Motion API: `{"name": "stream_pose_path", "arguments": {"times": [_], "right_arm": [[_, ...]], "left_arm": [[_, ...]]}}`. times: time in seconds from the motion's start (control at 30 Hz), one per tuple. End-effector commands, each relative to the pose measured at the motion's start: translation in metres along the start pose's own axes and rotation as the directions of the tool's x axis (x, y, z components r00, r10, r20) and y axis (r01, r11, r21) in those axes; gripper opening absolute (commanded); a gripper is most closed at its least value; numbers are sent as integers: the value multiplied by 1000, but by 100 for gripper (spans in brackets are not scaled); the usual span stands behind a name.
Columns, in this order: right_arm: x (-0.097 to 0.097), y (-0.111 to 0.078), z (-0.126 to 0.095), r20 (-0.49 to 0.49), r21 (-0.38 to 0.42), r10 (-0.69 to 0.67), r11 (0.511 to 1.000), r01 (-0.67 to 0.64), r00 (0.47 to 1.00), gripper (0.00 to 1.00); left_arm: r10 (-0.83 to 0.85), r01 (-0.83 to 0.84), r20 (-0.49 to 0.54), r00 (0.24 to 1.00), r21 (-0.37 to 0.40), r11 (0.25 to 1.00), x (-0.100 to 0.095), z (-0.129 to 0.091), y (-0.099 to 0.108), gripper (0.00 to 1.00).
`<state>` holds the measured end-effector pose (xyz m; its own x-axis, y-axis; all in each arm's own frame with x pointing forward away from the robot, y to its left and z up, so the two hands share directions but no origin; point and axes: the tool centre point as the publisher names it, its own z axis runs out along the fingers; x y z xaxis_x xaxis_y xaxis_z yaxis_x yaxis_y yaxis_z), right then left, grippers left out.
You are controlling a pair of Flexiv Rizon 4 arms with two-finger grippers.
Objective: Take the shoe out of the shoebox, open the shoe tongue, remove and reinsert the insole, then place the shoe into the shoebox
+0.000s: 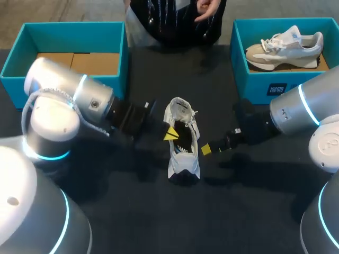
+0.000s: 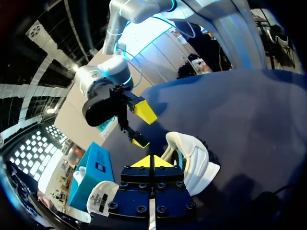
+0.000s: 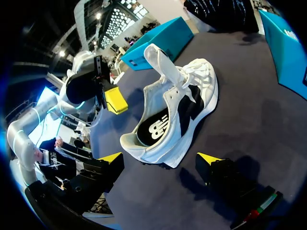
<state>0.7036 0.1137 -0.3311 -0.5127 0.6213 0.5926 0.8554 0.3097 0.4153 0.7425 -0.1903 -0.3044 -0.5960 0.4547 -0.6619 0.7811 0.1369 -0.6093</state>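
A white shoe (image 1: 183, 143) lies on the dark table, its tongue (image 3: 156, 57) lifted and a black insole (image 3: 153, 130) showing inside. My left gripper (image 1: 170, 133) is shut at the shoe's left side by the opening. In the left wrist view its yellow tips (image 2: 153, 161) meet, with the shoe (image 2: 194, 160) just ahead and nothing seen between them. My right gripper (image 1: 206, 149) stands open just right of the shoe. Its fingers (image 3: 111, 158) spread wide before the shoe's (image 3: 180, 110) side without touching it. The right gripper (image 2: 139, 125) also shows beyond the shoe in the left wrist view.
A blue shoebox (image 1: 16, 58) with a brown cardboard insert stands at the back left. A second blue box (image 1: 238, 47) at the back right holds another pale shoe (image 1: 286, 45). Bare table lies in front of the shoe.
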Motion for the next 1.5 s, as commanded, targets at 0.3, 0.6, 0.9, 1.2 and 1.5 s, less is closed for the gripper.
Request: {"name": "stream_pose_path", "arguments": {"times": [0.3, 0.6, 0.9, 1.2, 1.5], "right_arm": [[1, 0, 1, 4, 2, 2, 1000, -2, 1000, 100], [1, 0, 1, 4, 2, 2, 1000, -2, 1000, 100], [1, 0, 1, 4, 2, 2, 1000, -2, 1000, 100], [1, 0, 1, 4, 2, 2, 1000, -2, 1000, 100], [0, 0, -5, 14, 6, 3, 1000, -3, 1000, 100]], "left_arm": [[99, -92, -278, 955, 38, 995, -7, -10, -13, 0], [127, -122, -342, 931, 36, 992, -3, -14, -19, 0], [125, -121, -335, 934, 32, 992, -2, -16, -22, 0], [125, -121, -335, 934, 32, 992, -2, -16, -22, 0], [161, -160, -431, 888, 39, 986, -9, -19, -16, 0]]}}
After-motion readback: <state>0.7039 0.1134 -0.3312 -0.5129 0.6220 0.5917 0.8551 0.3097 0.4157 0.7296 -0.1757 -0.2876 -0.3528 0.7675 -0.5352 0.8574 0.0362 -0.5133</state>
